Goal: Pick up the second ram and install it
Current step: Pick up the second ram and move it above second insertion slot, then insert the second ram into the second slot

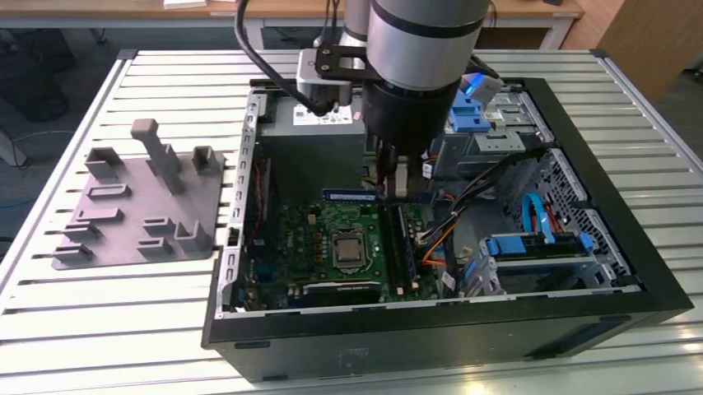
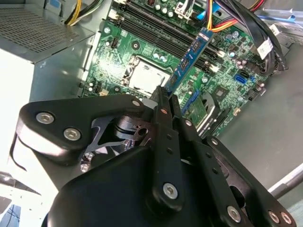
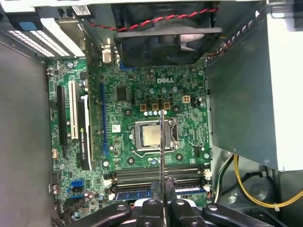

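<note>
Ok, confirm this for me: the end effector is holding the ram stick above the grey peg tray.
Wrong in one respect. The end effector is holding the ram stick, but above the motherboard, not the grey peg tray. The second wrist view shows this.

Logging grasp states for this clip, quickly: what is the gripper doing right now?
Gripper: jaws closed on the second ram, which is held over the motherboard.

green motherboard (image 3: 189, 94), grey tray (image 1: 132, 210), black case (image 1: 439, 325), blue-green ram (image 2: 189, 61) in black hand (image 2: 163, 97).
</note>
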Tool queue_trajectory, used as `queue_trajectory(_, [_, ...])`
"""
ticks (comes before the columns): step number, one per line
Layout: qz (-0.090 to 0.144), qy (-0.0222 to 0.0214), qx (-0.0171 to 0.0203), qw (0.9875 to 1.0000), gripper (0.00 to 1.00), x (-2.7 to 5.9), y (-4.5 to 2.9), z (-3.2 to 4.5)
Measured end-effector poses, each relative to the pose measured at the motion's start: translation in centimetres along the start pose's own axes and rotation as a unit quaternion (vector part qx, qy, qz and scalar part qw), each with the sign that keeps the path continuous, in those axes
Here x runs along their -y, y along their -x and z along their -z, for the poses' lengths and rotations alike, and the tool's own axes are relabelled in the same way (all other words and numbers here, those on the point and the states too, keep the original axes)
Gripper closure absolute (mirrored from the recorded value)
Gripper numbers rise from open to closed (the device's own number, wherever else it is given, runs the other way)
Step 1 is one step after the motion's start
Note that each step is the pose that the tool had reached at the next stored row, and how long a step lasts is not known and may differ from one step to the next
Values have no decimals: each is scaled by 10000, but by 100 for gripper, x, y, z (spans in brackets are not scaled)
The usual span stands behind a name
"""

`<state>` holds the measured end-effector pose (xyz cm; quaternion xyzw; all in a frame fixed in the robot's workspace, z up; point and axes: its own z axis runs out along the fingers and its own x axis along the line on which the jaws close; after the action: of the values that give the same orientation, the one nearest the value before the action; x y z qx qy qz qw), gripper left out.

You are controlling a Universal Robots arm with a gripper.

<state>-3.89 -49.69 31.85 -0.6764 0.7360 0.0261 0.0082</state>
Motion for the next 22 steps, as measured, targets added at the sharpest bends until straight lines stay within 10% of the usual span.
queue_trajectory(22, [-27,-1,0,10000,86,3,-5,-101])
